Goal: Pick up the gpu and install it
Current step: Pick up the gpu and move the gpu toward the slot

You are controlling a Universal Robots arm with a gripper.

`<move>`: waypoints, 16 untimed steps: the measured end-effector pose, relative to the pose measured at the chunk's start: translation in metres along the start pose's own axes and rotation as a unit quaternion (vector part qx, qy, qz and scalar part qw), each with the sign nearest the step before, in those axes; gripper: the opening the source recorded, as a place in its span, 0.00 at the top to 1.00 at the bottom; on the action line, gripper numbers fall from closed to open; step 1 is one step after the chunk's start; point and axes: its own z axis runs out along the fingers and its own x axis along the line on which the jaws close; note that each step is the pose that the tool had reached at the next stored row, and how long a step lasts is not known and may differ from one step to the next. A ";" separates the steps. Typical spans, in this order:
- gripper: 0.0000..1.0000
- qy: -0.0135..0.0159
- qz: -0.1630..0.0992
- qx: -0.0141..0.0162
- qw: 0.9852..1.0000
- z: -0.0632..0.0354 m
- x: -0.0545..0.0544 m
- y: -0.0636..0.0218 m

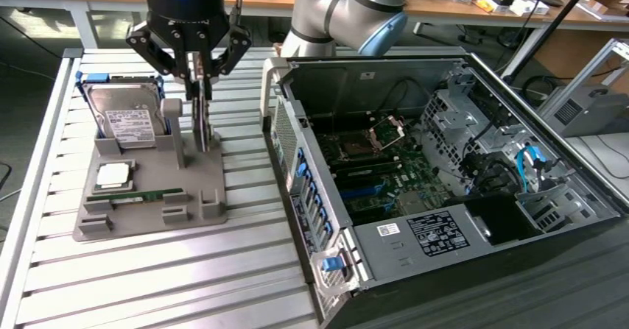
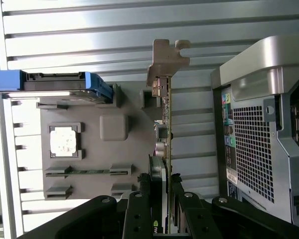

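1. Hand (image 1: 202, 97) (image 2: 164, 199) is clenched on the gpu's (image 1: 205, 126) (image 2: 165, 124) top edge, directly above it.
2. Gpu stands on edge in the grey holder (image 1: 147, 211) toward the bench's (image 1: 147, 285) far edge, long axis level, beside the open case (image 1: 413, 167).

gpu (image 2: 167, 124) one end hidden inside end effector (image 2: 165, 188).

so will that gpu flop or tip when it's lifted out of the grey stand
Probably stiff: the gpu is a flat board with a metal bracket. Likely to tip once freed, as it stands on its thin edge in the grey stand. Bare components suggest it's fragile.
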 end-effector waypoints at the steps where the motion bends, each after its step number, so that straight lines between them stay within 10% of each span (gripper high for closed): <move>1: 0.73 0.000 0.000 0.000 1.000 -0.0005 0.000 0.0000; 16: 0.73 0.000 0.000 0.000 1.000 -0.0077 0.000 0.0003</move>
